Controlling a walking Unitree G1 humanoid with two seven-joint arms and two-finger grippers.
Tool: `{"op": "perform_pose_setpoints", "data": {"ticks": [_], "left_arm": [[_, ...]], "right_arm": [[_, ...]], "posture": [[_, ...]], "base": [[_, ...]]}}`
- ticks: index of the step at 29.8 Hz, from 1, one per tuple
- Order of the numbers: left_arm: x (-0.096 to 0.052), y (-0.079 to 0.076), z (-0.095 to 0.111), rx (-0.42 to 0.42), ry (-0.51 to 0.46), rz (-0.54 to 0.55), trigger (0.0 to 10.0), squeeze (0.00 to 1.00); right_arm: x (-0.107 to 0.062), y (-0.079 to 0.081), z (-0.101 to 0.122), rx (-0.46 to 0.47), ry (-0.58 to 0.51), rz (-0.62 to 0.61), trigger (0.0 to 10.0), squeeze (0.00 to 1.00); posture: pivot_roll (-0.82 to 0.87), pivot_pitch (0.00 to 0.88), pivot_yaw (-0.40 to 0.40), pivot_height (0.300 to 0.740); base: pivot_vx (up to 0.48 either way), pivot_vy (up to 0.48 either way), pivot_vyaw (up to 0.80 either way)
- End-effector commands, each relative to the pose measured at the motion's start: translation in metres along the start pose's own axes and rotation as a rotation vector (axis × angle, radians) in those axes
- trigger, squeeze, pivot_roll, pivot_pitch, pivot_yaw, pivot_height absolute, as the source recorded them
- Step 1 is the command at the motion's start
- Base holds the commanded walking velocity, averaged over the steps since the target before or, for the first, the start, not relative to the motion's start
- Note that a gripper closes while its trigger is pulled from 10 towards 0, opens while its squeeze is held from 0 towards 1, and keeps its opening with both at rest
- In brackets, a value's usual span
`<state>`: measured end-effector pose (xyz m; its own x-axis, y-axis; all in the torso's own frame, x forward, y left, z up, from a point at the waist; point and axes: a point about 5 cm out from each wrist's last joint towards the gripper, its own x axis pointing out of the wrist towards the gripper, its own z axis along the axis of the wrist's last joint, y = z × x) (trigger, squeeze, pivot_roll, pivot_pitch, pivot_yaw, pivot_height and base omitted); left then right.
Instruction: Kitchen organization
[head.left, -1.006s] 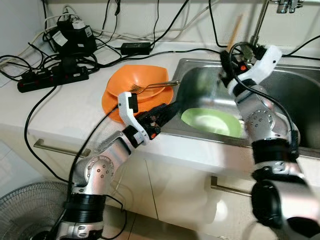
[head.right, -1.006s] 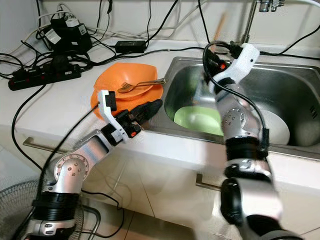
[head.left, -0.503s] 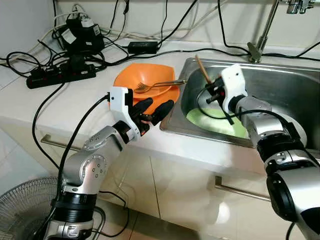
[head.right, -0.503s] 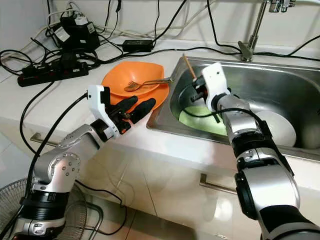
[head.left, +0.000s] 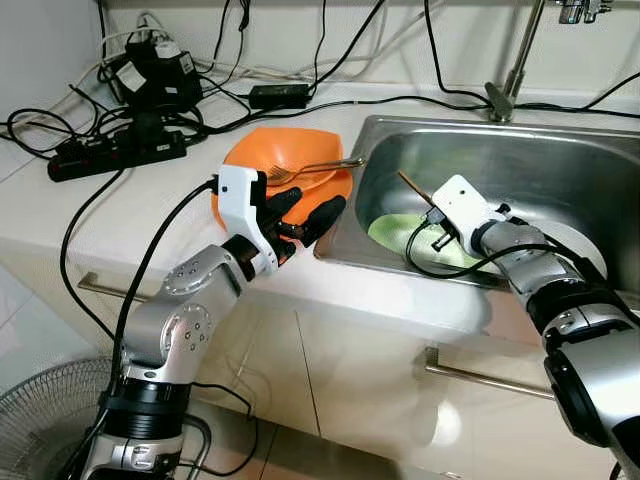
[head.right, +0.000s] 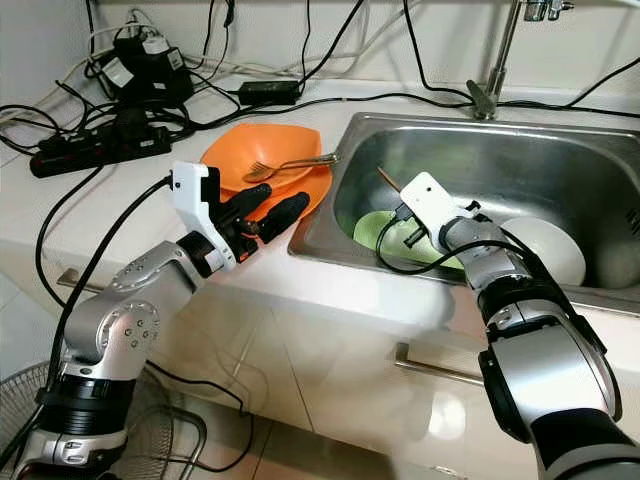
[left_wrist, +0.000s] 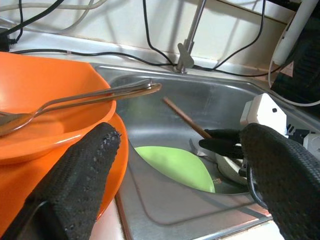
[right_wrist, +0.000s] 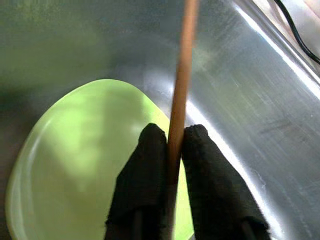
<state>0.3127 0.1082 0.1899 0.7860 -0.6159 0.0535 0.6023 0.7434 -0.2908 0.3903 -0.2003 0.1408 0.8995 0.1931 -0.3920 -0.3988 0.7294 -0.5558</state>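
Two orange dishes (head.left: 290, 155) are stacked on the counter beside the sink, with a metal fork (head.left: 315, 168) lying across the upper one. My left gripper (head.left: 305, 212) hovers open at their near edge, holding nothing. Down in the steel sink (head.left: 560, 170) lies a green plate (head.left: 395, 232) with a white bowl (head.right: 550, 250) next to it. My right gripper (right_wrist: 174, 132) is low in the sink over the green plate, shut on a thin wooden chopstick (right_wrist: 182, 75) that sticks up and away from the fingers.
A faucet (head.left: 510, 70) rises behind the sink. A black power strip (head.left: 110, 155), adapters (head.left: 275, 95) and tangled cables crowd the back left of the counter. A floor fan (head.left: 40, 420) stands below left, and cabinet handles (head.left: 480, 368) run under the counter edge.
My right arm came down from faucet height into the sink, carrying the chopstick over the green plate. The left gripper opened and rose toward the orange dishes. The camera shifted slightly.
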Motion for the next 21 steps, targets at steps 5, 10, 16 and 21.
{"op": "perform_pose_setpoints", "data": {"ticks": [5, 10, 16, 21], "left_arm": [[0.001, -0.001, 0.001, 0.042, 0.006, -0.009, 10.0, 0.00], [0.003, 0.000, 0.002, 0.027, -0.011, 0.001, 10.0, 0.00], [0.002, 0.001, 0.003, 0.056, -0.017, 0.017, 10.0, 0.00], [0.005, 0.014, 0.019, 0.158, -0.110, 0.132, 10.0, 0.00]], "right_arm": [[0.002, 0.003, 0.006, 0.014, -0.014, 0.021, 10.0, 1.00], [0.005, 0.013, 0.007, 0.034, -0.027, 0.049, 10.0, 1.00], [0.006, 0.014, 0.020, 0.114, -0.105, 0.053, 10.0, 1.00], [0.008, 0.017, 0.064, 0.343, -0.358, 0.085, 10.0, 1.00]], "posture": [[-0.04, 0.000, 0.114, 0.740], [-0.04, 0.000, 0.110, 0.740], [-0.04, 0.000, 0.106, 0.740], [-0.04, 0.000, 0.103, 0.740]], "base": [[0.000, 0.000, 0.00], [0.000, 0.000, 0.00], [0.000, 0.000, 0.00], [0.000, 0.000, 0.00]]}}
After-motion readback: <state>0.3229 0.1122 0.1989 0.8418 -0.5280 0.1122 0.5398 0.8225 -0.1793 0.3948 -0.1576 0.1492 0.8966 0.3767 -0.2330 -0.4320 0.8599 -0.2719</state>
